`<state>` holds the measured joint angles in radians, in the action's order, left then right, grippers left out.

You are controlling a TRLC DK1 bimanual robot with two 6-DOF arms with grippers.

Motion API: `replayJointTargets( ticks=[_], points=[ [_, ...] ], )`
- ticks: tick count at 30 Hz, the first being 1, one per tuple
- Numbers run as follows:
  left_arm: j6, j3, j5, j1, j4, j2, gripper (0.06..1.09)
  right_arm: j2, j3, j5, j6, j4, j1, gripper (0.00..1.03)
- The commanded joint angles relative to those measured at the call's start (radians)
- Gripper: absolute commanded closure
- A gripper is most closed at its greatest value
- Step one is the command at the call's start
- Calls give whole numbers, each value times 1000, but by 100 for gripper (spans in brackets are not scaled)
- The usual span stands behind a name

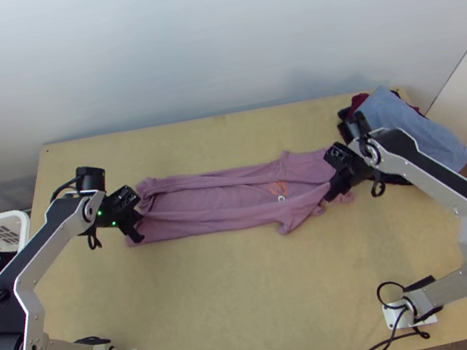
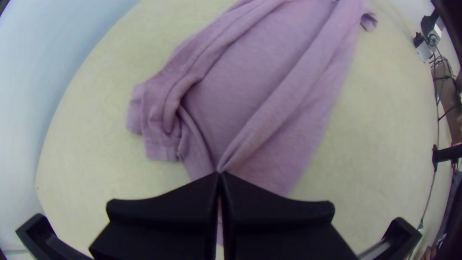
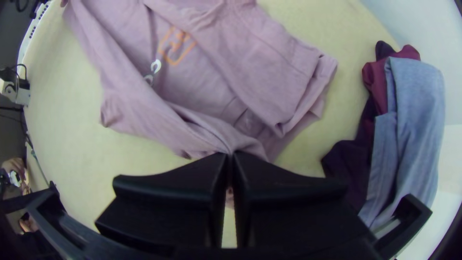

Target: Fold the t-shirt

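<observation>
wooden table (image 1: 252,280) | mauve t-shirt (image 1: 219,198), sides folded inward | left gripper (image 1: 134,236), right gripper (image 1: 331,195): fingers closed, each pinching shirt cloth

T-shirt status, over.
Left gripper shut on one end of the T-shirt, right gripper on the other. Long sides folded inward. Clothes pile nearby, off it.

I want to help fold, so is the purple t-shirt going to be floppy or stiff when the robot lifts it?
Likely floppy, since the t-shirt creases softly wherever it's folded. Its middle might sag, because the left gripper and right gripper pinch it near opposite ends.
</observation>
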<state>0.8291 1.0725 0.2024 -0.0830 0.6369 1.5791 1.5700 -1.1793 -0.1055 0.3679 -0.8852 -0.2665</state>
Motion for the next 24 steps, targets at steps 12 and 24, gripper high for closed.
replayJointTargets(
  ticks=[12,24],
  points=[
    [-53,116,2,58,-57,162,105,271,-258,-2,-6,-3,49,100],
    [-82,175,-8,43,-100,223,105,384,-286,-2,-4,31,81,100]
  ],
)
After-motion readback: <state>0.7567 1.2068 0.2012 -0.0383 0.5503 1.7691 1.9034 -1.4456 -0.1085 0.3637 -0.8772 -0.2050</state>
